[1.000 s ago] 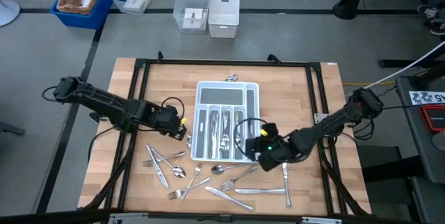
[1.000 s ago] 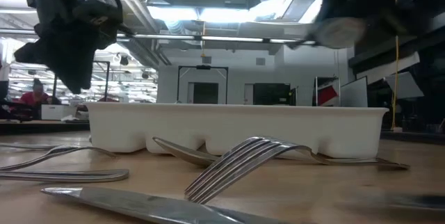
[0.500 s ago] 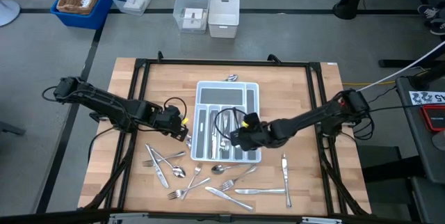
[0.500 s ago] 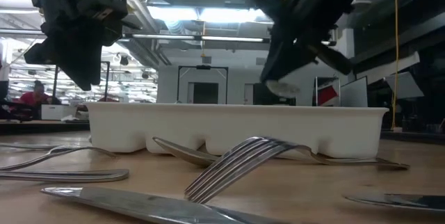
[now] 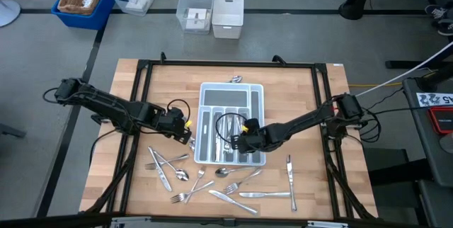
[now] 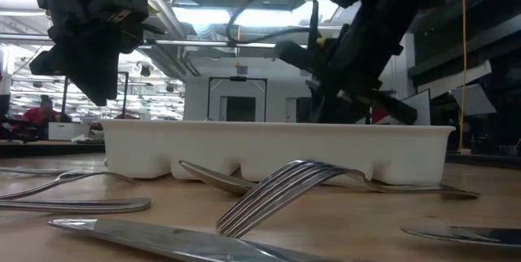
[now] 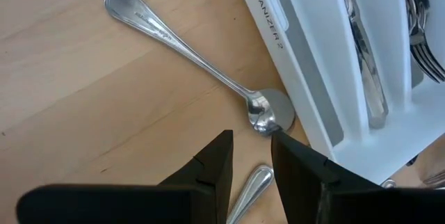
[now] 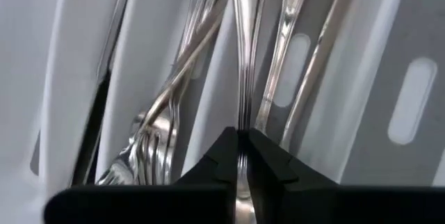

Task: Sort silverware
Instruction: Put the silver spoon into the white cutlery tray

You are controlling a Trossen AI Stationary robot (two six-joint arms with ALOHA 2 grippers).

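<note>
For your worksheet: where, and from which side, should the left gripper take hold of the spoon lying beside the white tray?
Grip the spoon mid-handle, from straight above. It lies flat on bare wood there, whereas its bowl touches the tray wall. The left gripper hovers open near the bowl.

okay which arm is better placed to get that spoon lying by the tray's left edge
Left. The left gripper hangs by the tray's left edge, and its wrist view shows the spoon just past its slightly parted fingers. The right gripper is over the tray, shut on a utensil.
</note>
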